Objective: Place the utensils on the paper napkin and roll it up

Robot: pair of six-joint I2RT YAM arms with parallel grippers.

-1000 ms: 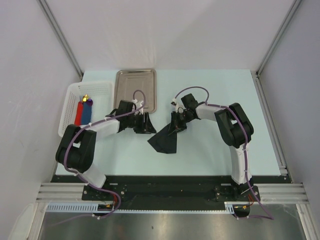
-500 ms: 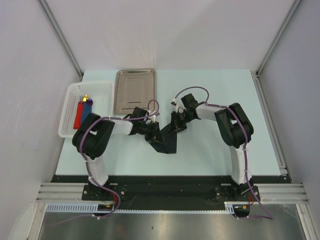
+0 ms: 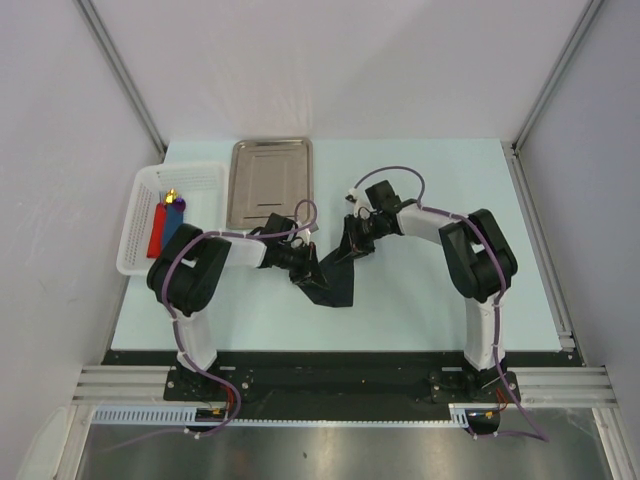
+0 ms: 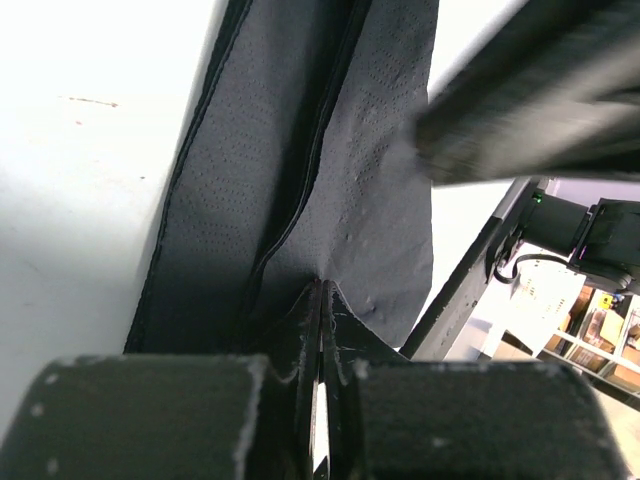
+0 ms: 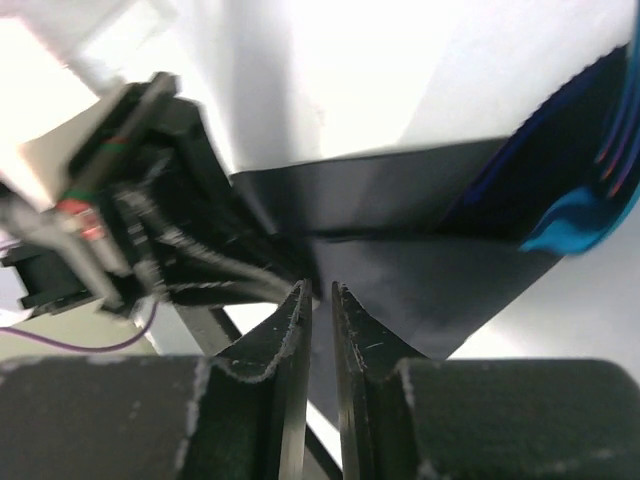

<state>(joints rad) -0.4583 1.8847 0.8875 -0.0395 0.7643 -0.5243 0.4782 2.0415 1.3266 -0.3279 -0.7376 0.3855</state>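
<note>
**Paper napkin with only the left jaws on it; utensils not yet on it**

*Top external view.* The paper napkin (image 3: 338, 285) sits mid-table (image 3: 420, 190), tented rather than flat. Its long axis runs diagonally from the right jaws, at its raised far end, down toward the near edge. The left jaws meet its left edge. The utensils (image 3: 176, 206) lie in the white basket (image 3: 140, 190) at far left, well apart from the napkin. They are too small to separate from the other coloured pieces there, which lie lengthwise, near to far.

*Left wrist view.* The left jaws are pressed fully together on the napkin's edge, and creases run away from them.

*Right wrist view.* The right jaws stand a narrow slit apart, empty, above the napkin.

*Handling (judgement).* The sheet is thin, limp and easily torn, so it is best taken at corners or edges and spread without tugging. The utensils look light, stiff and slick, and should be gripped mid-handle, across the long axis.
</note>
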